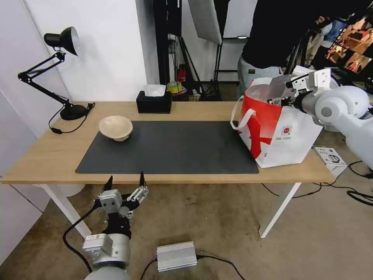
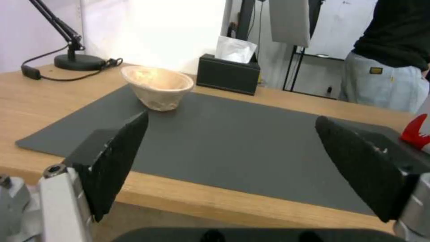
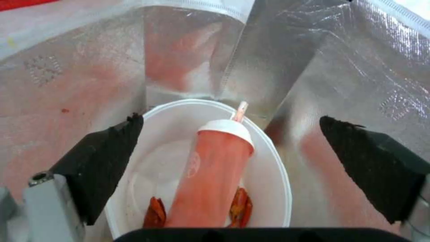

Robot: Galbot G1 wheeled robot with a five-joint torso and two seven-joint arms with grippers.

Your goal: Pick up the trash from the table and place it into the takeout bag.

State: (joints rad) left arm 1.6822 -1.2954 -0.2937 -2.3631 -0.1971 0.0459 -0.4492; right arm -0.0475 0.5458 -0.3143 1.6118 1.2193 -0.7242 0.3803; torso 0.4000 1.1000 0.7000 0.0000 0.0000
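The right gripper (image 3: 230, 148) hangs in the mouth of the takeout bag (image 1: 278, 132), fingers spread wide — beneath the gap lie one red cup (image 3: 215, 178) and one white bowl (image 3: 268, 188), untouched. The left gripper (image 1: 125, 182), fingers also apart, waits before the table (image 1: 35, 155), well apart from the single beige bowl (image 1: 115, 127) on the grey mat (image 1: 175, 147) — behind stand a lamp (image 1: 58, 70) and tissue box (image 1: 154, 102).

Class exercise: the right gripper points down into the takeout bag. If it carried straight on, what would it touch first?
Probably the tall red cup with white domed lid, lying inside the wide white bowl at the bottom of the foil-lined bag. The right gripper is open above it; depth is unclear.
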